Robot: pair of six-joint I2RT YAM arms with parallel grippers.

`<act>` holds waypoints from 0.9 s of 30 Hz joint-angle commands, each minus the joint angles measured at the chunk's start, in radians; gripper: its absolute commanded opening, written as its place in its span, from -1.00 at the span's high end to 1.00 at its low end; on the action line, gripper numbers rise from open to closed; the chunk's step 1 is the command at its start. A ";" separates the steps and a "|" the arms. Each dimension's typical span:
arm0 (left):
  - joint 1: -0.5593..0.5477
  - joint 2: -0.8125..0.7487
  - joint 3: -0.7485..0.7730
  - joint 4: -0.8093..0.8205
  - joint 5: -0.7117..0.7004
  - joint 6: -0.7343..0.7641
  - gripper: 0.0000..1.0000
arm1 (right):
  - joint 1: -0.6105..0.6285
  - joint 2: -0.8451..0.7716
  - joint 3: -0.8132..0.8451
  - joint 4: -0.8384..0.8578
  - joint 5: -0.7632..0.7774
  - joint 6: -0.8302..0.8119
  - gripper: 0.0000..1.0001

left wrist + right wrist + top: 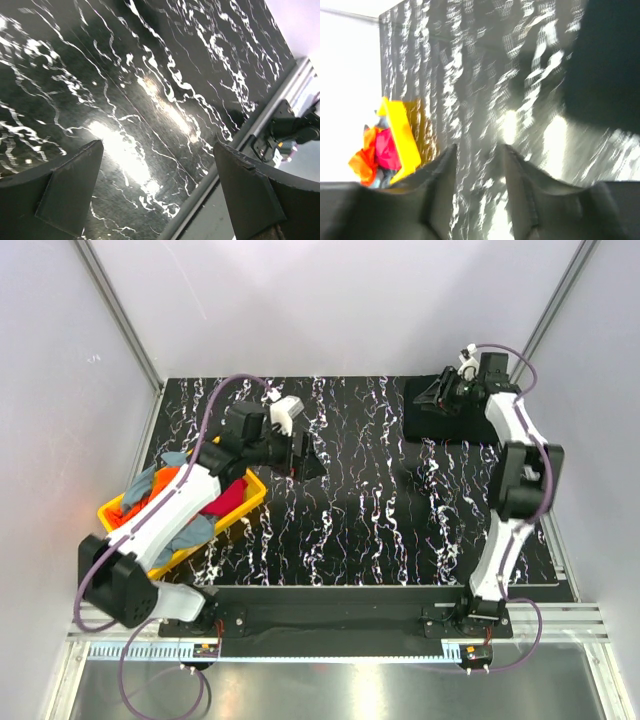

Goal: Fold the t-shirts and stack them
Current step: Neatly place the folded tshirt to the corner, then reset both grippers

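Orange, magenta, grey-blue cloth t-shirts (228, 499) heaped in yellow plastic tray (252, 502); folded black t-shirt (440, 425) well right of it. Left gripper (157, 150) beside tray, gaping, empty. Right gripper (479, 150) above black t-shirt, part-open, holding nothing.

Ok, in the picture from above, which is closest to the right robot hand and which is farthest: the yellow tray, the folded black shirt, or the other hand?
1. Folded black t-shirt: right by the right gripper, at the far right.
2. Left gripper: near the middle.
3. Yellow tray: over on the left, farthest.
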 commanded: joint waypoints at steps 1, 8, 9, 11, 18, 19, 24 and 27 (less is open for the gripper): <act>0.008 -0.110 -0.005 0.042 -0.080 0.035 -0.98 | 0.067 -0.342 -0.149 -0.009 0.092 0.003 -0.02; 0.049 -0.274 -0.082 0.149 -0.126 -0.008 -0.98 | 0.222 -0.823 -0.534 -0.016 0.318 0.078 -0.99; 0.057 -0.288 -0.088 0.169 -0.123 -0.010 -0.98 | 0.236 -0.907 -0.592 -0.019 0.329 0.102 -0.99; 0.063 -0.318 -0.096 0.189 -0.079 -0.024 -0.97 | 0.234 -0.986 -0.640 -0.034 0.356 0.115 -0.99; 0.100 -0.375 -0.125 0.252 -0.042 -0.042 -0.98 | 0.233 -1.236 -0.768 -0.040 0.476 0.179 -0.99; 0.105 -0.377 -0.125 0.253 -0.036 -0.045 -0.98 | 0.233 -1.259 -0.772 -0.042 0.503 0.181 -0.99; 0.115 -0.378 -0.137 0.269 -0.031 -0.048 -0.98 | 0.234 -1.290 -0.785 -0.043 0.557 0.170 -0.99; 0.123 -0.368 -0.135 0.270 -0.021 -0.054 -0.98 | 0.233 -1.296 -0.779 -0.043 0.582 0.172 -0.99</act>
